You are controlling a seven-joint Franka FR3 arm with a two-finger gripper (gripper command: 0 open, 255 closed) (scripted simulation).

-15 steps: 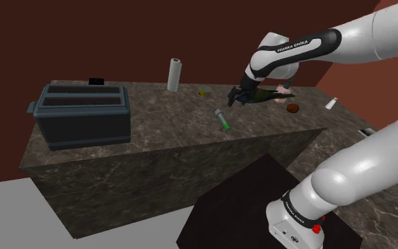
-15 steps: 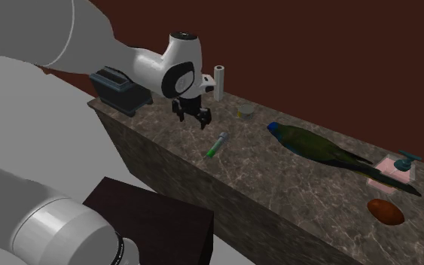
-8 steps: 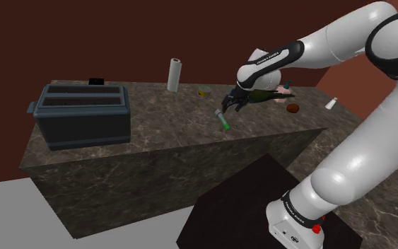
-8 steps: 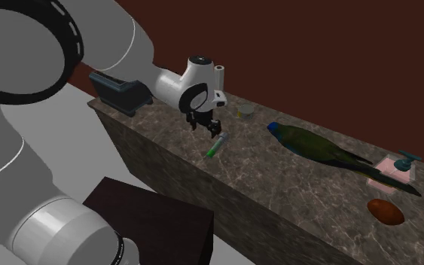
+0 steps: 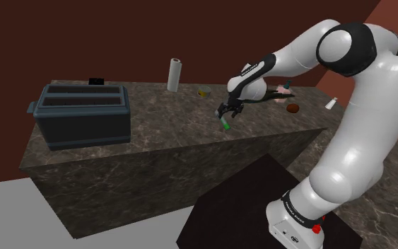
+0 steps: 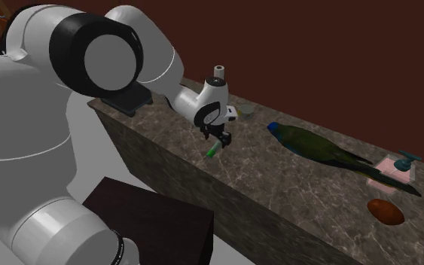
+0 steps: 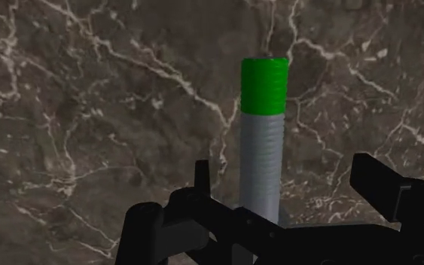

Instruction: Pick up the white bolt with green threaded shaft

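Directly under the gripper (image 5: pixel 226 115), on the dark veined marble counter (image 5: pixel 169 117), lies the bolt (image 5: pixel 226 125), flat on its side. Wrist view: the bolt (image 7: pixel 263 150) shows a grey ribbed shaft with a bright green end, and the green end points away from the hand. Gripper (image 7: pixel 284 172) state: the two black fingers stand wide apart with nothing clasped. The shaft runs through the gap between them, nearer one finger than the other, and touches neither. Its near end passes under the hand and is hidden there. Second exterior view: the gripper (image 6: pixel 219 140) hangs low over the counter near its front edge, pointing down, and the green tip of the bolt (image 6: pixel 214 149) pokes out just below the fingers. Whether the fingertips reach the stone cannot be told. Beyond the gripper along the counter: a green bird figure (image 6: pixel 315 147) lying on its side, well apart from the bolt. On the gripper's other side: a dark boxy toaster (image 5: pixel 84 113), also well apart. Behind the hand, near the wall, a white roll (image 5: pixel 174 74) stands upright.
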